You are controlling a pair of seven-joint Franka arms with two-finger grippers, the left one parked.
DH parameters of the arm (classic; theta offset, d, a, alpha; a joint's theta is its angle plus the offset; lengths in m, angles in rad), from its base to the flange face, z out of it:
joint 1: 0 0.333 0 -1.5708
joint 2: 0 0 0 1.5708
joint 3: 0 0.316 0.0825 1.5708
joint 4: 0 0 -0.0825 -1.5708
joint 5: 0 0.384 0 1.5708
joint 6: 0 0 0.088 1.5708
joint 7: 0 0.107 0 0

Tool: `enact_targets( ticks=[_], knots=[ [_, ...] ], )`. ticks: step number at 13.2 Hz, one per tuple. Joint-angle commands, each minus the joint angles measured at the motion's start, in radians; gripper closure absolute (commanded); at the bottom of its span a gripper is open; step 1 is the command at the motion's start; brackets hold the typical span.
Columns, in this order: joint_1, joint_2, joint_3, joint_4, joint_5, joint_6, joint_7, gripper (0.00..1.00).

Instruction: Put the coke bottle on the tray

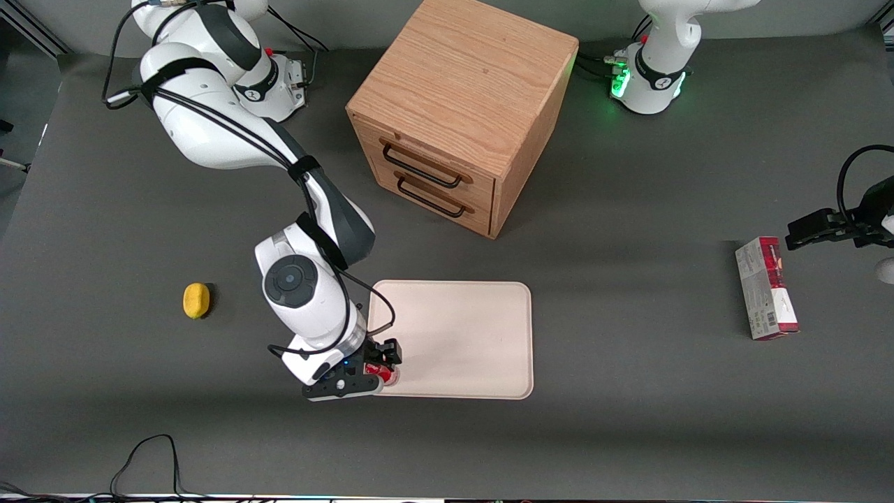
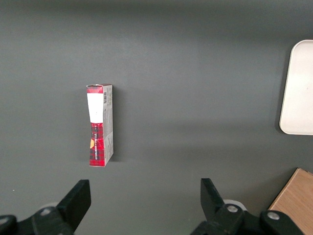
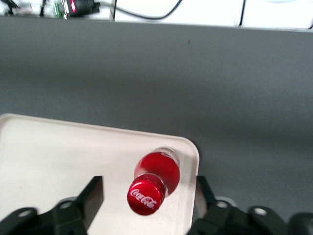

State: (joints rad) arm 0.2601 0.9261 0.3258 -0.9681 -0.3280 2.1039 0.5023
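The small red coke bottle point(image 1: 382, 374) stands upright on the cream-white tray point(image 1: 461, 335), at the tray's corner nearest the front camera toward the working arm's end. In the right wrist view its red cap with white lettering point(image 3: 145, 197) faces the camera, over the tray's corner point(image 3: 58, 156). My right gripper point(image 1: 384, 362) hangs right above the bottle. It is open: the two black fingers point(image 3: 94, 195) stand wide on either side of the bottle, with a gap to it on each side. The gripper point(image 3: 149, 186) holds nothing.
A wooden two-drawer cabinet point(image 1: 461, 112) stands farther from the front camera than the tray. A yellow lemon-like object point(image 1: 196, 300) lies toward the working arm's end. A red-and-grey carton point(image 1: 766, 288) lies toward the parked arm's end, also in the left wrist view point(image 2: 100, 125).
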Motion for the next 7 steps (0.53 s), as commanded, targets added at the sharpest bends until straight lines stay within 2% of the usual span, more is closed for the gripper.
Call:
enact_targets(
  ticks=[1, 3, 6, 7],
  knots=[
    [-0.042, -0.175, 0.012, -0.124, 0.032, -0.117, 0.033, 0.00],
    [-0.071, -0.362, -0.034, -0.332, 0.124, -0.119, 0.016, 0.00],
    [-0.068, -0.657, -0.215, -0.608, 0.330, -0.159, -0.201, 0.00],
    [-0.067, -0.755, -0.264, -0.709, 0.346, -0.171, -0.241, 0.00]
  ],
)
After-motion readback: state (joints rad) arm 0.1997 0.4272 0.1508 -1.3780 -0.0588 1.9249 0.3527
